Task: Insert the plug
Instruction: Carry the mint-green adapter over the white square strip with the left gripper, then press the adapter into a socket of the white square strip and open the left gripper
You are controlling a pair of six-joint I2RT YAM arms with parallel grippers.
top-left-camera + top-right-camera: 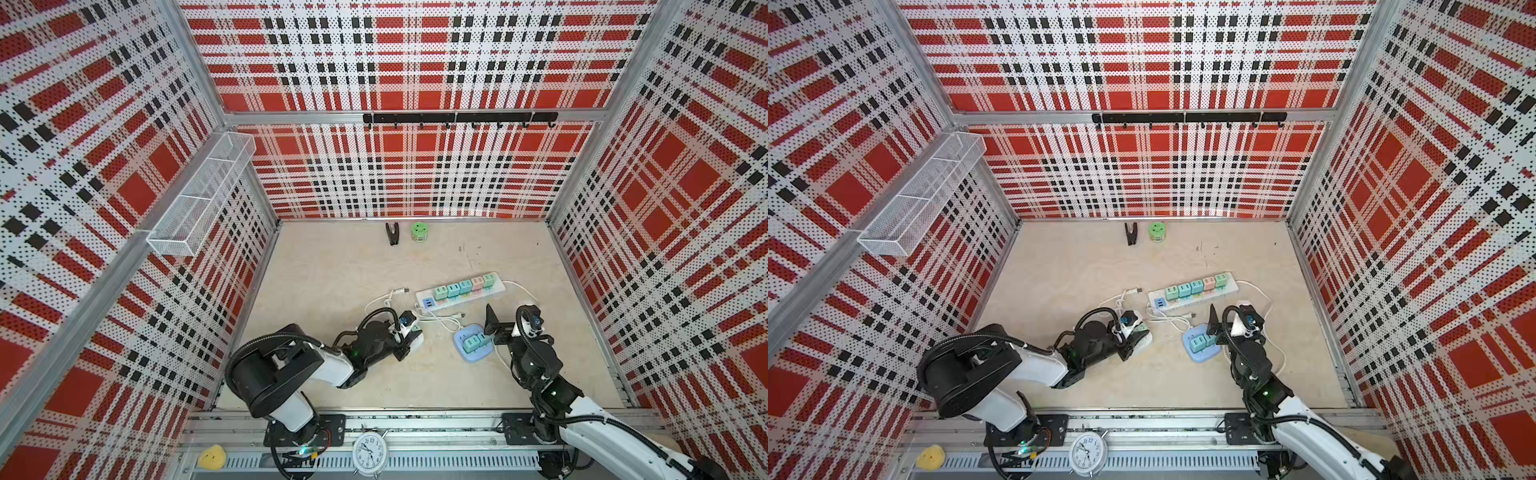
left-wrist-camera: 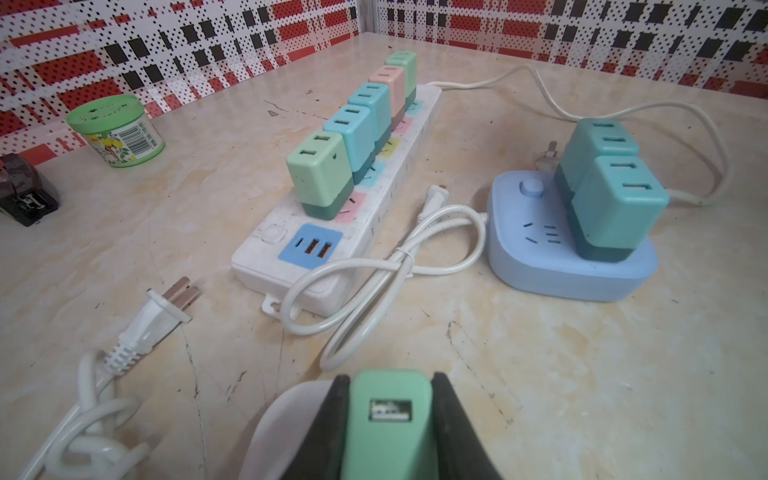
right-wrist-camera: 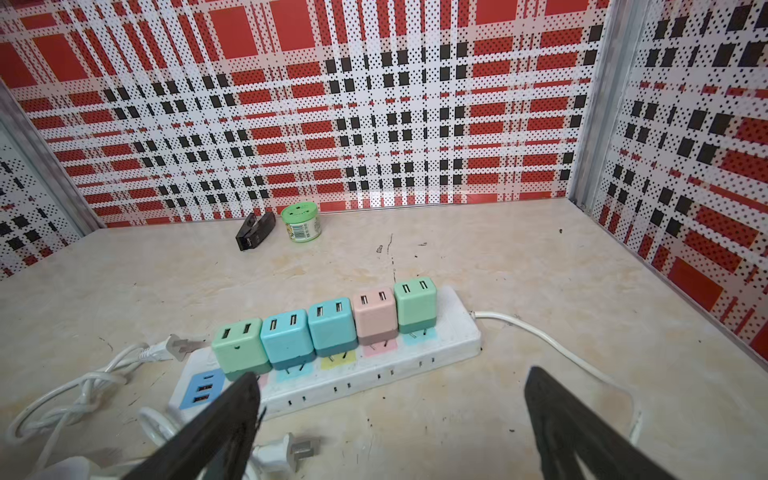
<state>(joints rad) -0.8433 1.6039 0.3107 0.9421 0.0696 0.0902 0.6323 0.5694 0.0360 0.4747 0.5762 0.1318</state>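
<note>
The green charger plug (image 2: 388,419), at the bottom centre of the left wrist view, is clamped across its smooth flat sides by the left gripper (image 1: 409,333), over a white rounded housing (image 2: 282,415). It is judged light, rigid and rather slippery, so a hold low on the body would resist tilting. Coiled white cable (image 2: 374,291) lies just beyond. The white power strip (image 2: 257,257) and blue socket block (image 2: 540,270) stand farther up. The right gripper (image 3: 392,374) is spread wide, empty. Bare tabletop (image 2: 582,374) lies at lower right.
</note>
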